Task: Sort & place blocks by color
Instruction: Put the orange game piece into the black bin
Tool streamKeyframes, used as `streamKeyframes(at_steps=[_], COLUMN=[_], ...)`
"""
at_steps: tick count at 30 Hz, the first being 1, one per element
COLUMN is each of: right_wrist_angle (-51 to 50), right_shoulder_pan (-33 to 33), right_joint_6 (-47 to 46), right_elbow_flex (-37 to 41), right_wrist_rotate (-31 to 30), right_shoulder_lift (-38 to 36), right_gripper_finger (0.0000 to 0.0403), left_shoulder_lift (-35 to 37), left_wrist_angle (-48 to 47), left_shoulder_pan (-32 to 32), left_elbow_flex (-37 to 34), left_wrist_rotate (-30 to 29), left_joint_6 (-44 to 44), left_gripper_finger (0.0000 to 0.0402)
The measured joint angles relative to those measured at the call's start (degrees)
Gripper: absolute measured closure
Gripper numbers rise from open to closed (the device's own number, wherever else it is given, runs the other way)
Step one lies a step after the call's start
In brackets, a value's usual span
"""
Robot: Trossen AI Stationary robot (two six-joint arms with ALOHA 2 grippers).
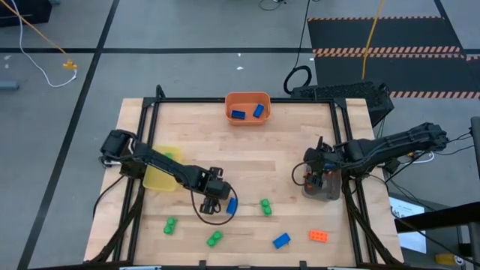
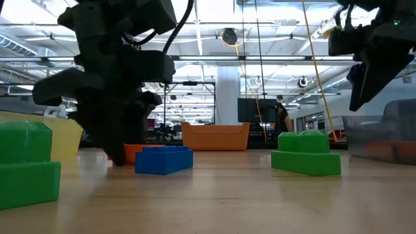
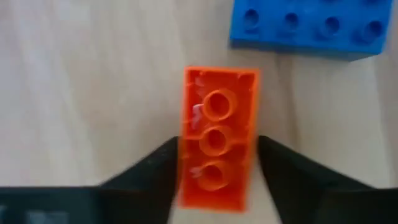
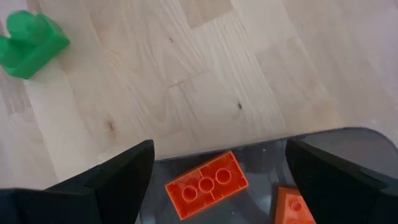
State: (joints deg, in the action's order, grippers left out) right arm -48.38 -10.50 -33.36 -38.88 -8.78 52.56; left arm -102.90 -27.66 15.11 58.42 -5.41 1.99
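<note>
My left gripper (image 1: 214, 196) (image 3: 217, 158) points down at the table's near middle and is shut on an orange block (image 3: 219, 124) that lies with its hollow underside up. A blue block (image 1: 231, 204) (image 3: 311, 25) lies flat just beside it. My right gripper (image 1: 318, 174) (image 4: 217, 162) hangs open above the grey bin (image 1: 322, 187), touching nothing. Two orange blocks (image 4: 206, 184) lie in that bin. Three green blocks (image 1: 170, 225) (image 1: 215, 238) (image 1: 265, 206), a blue block (image 1: 281, 240) and an orange block (image 1: 319, 235) lie near the table's near edge. My left gripper pinches the orange block between its two fingers (image 3: 158, 177), one on each long side (image 3: 186, 168), toward one end of the block. The fingers come from above, pointing down, across the block. Whether the block rests on the table or is just off it, I cannot tell.
An orange bin (image 1: 247, 97) at the far edge holds two blue blocks (image 1: 238, 115). A yellow bin (image 1: 159, 178) sits on the left under my left arm. Bare wood lies between the bins in the table's middle.
</note>
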Motion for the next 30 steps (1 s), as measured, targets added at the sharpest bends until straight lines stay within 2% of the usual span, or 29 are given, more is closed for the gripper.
streamKeyframes(at_steps=[2, 8, 11, 17, 19, 22, 25, 30], right_wrist_angle=[3.8, 25.1, 36.0, 55.4, 60.2, 65.7, 69.0, 74.5], right_shoulder_pan=[0.0, 0.0, 0.0, -0.2, -0.2, -0.1, -0.1, 0.0], right_joint_6=[0.4, 8.9, 18.2, 51.9, 60.3, 66.7, 69.7, 72.6], right_elbow_flex=[1.4, 4.8, 5.3, 6.3, 6.3, 6.3, 6.3, 6.4], right_wrist_rotate=[0.0, 3.0, 2.3, 1.1, 1.1, 1.1, 1.1, 0.5], right_shoulder_lift=[0.0, 0.0, 0.0, 1.2, 2.7, 6.1, 9.9, 15.6], right_gripper_finger=[0.0051, 0.0051, 0.0051, 0.0051, 0.0051, 0.0051, 0.0051, 0.0051], left_shoulder_lift=[1.5, 7.1, 10.2, 13.8, 14.0, 13.9, 14.0, 14.0], left_wrist_angle=[-0.6, 1.4, 7.1, 14.0, 15.1, 17.2, 20.9, 15.2], left_shoulder_pan=[-0.9, -3.6, -5.1, -7.8, -8.7, -9.7, -11.1, -13.7], left_elbow_flex=[-0.2, -0.1, 0.0, 0.0, 0.0, 0.0, 0.2, 5.5], left_wrist_rotate=[-1.5, -3.6, -3.8, 4.1, 5.5, 7.8, 12.5, 16.1], left_joint_6=[0.0, 0.1, -0.2, 0.5, 2.4, 6.6, 11.2, 14.7], left_gripper_finger=[0.0272, 0.0266, 0.0266, 0.0266, 0.0266, 0.0266, 0.0266, 0.0266])
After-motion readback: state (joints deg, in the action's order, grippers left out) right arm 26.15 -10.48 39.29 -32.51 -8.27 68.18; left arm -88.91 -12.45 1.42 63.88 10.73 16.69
